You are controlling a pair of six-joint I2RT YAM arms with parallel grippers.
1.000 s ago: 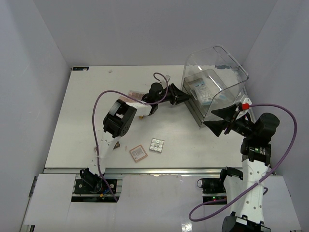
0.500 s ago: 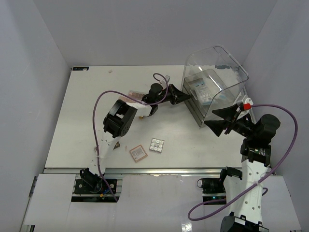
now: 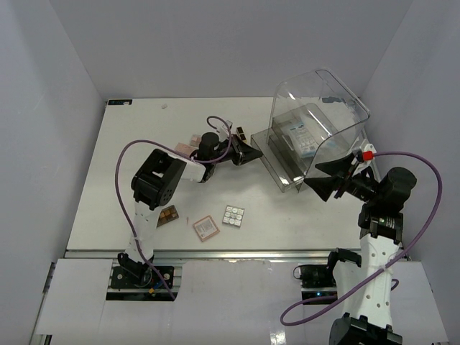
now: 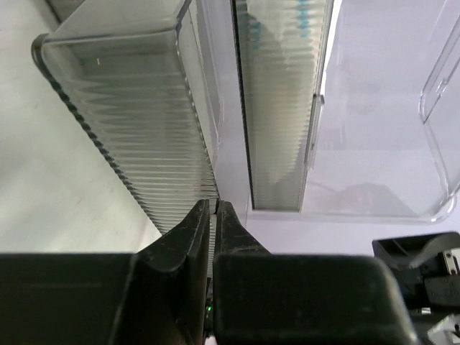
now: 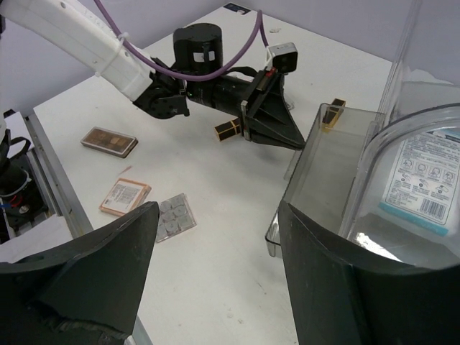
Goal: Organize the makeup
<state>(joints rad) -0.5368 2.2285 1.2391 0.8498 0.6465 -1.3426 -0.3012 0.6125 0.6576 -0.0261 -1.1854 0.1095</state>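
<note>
White counter point(image 3: 122, 158) between pale grey walls, seen from above; clear box point(image 3: 338, 100) with a domed lid at 2 o'clock, holding a white-blue packet point(image 3: 302, 134); clear drawer point(image 3: 277, 164) standing partway out of the box toward 8 o'clock, nothing visible in it.

Left gripper point(image 3: 253, 152) at the drawer's 9 o'clock wall; jaws narrow, pinching that thin ribbed wall, as the left wrist view shows.

Right gripper point(image 3: 327, 180) at 4 o'clock, off the box's near corner; jaws wide, holding nothing.

Makeup on the counter: small dark-gold piece point(image 3: 243, 133) just beside the drawer's far corner; second gold piece point(image 5: 228, 129) below the left gripper, seen only from the right wrist; pink palette point(image 3: 194, 139) at 11 o'clock, partly hidden by the left arm; brown palette point(image 3: 167, 214) at 7 o'clock; pinkish square compact point(image 3: 205, 228) and silvery grid palette point(image 3: 233, 215) near each other at 6 o'clock, apart, well clear of the drawer.
</note>
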